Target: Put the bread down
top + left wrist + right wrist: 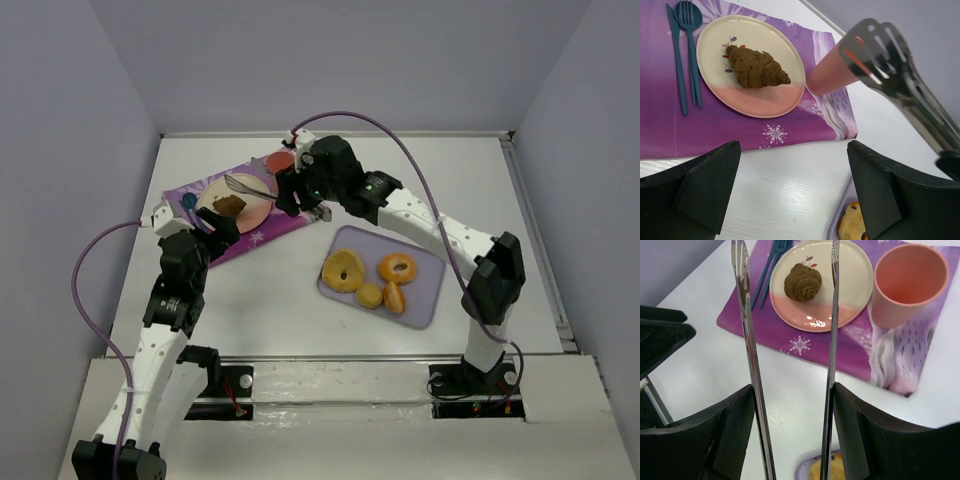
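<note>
knife (pixel 676 55): one, blue, lying on the purple placemat (pixel 765 330) at the far left
fork (pixel 690 45): one, blue too, right alongside the knife, just left of the plate
plate (pixel 850 275): one, cream and pink, sitting on the placemat
bread (pixel 802 282): one dark brown lump, and there it is, resting on the plate near its middle with nothing touching it
cup (pixel 910 285): one, pink, upright on the placemat just beside the plate
tray (pixel 425 270): one, lavender, on the table off to the right of the mat
ring pastries (pixel 344 270): two, golden, on the tray
rolls (pixel 370 295): two small orange-yellow ovals, touching, at the tray's near side
left gripper (pixel 792 150): fingers spread wide, nothing between them
right gripper (pixel 792 387): clamped around a pair of metal tongs (pixel 831 340), one arm against each finger; the tong tips stand apart, up over the plate, and carry nothing
</note>
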{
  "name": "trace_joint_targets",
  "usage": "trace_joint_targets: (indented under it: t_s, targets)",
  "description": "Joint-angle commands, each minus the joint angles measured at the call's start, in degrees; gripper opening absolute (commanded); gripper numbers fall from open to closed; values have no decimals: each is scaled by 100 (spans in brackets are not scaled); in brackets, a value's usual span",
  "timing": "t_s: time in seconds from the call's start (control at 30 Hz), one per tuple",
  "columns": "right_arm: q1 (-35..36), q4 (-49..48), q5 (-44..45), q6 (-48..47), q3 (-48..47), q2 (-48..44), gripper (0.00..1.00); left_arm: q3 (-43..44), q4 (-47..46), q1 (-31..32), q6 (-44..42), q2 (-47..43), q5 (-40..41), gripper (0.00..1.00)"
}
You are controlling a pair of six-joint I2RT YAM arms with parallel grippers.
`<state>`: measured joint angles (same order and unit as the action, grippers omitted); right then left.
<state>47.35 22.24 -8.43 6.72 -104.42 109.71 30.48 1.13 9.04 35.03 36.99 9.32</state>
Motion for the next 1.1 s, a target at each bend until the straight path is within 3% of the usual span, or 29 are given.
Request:
trace_joint_targets:
  t_s: [0.0,0.03,0.17,0.3,0.43,0.6,0.9,1.07]
  targets:
    - [46,-264,524,197,605,-801,66,-42,-139,37,-13,-69,96,99]
    - [46,-281,1222,337,920,-1141,66,-51,-139,37,-13,-78,105,99]
    - [-85,-404,2669,496,1764,-1994,62,-51,-130,37,-5,-69,114,99]
    - [-742,-527,2715,725,2522,-2708,60,-60,-130,37,4,-96,114,99]
    - [-1552,-650,2118,831,2971,-2877,60,-60,-130,28,13,-105,122,99]
    - [-2335,-712,2240,1094,2902,-2122,60,-60,-148,37,13,-70,140,99]
    - [-2468,-712,2600,1183,1804,-146,69,-51,-165,37,-13,18,219,99]
    - [-2582,-703,2627,1016,1504,419,70,-42,-157,28,-22,80,228,99]
